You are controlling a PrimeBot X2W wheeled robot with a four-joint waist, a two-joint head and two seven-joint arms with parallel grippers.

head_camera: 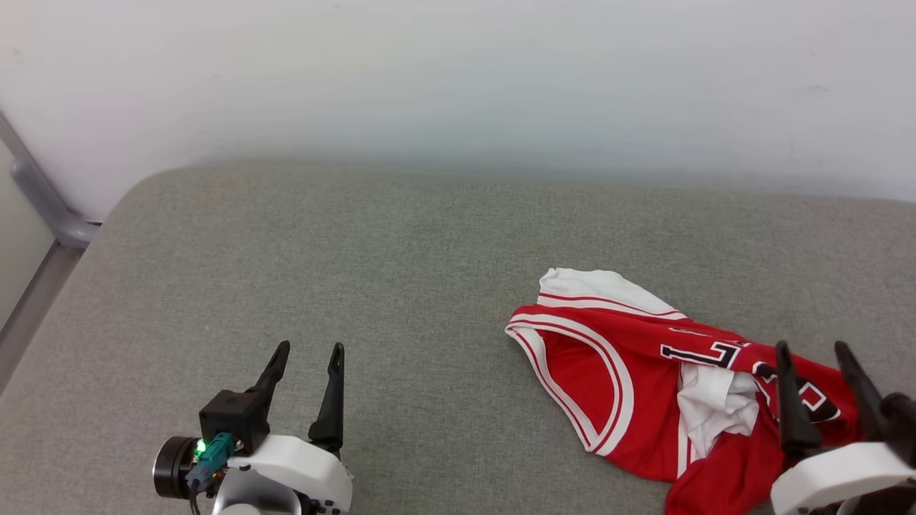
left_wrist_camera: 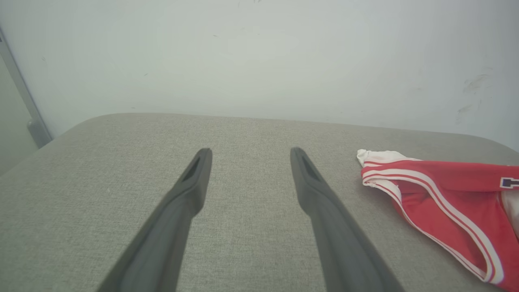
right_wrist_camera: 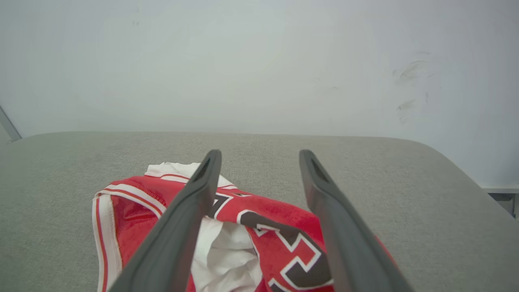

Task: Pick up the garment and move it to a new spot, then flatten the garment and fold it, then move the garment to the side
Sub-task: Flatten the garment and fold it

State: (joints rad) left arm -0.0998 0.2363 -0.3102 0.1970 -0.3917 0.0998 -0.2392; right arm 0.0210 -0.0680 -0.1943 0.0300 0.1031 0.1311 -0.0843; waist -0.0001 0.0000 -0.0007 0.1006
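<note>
The garment [head_camera: 630, 372], a red jersey with white parts, striped trim and black white-outlined lettering, lies crumpled on the right part of the grey padded surface [head_camera: 401, 286]. It appears too in the left wrist view [left_wrist_camera: 442, 202] and the right wrist view [right_wrist_camera: 267, 227]. My right gripper [head_camera: 812, 352] stands open high above the garment's right part, its fingers apart with nothing between them [right_wrist_camera: 260, 156]. At the lower left my left gripper [head_camera: 309, 350] is open over bare surface, well left of the garment [left_wrist_camera: 250, 153].
A pale wall [head_camera: 458, 79] rises behind the padded surface. A grey metal rail [head_camera: 43, 197] runs along the far left edge. The surface's rounded back corners lie at far left and far right.
</note>
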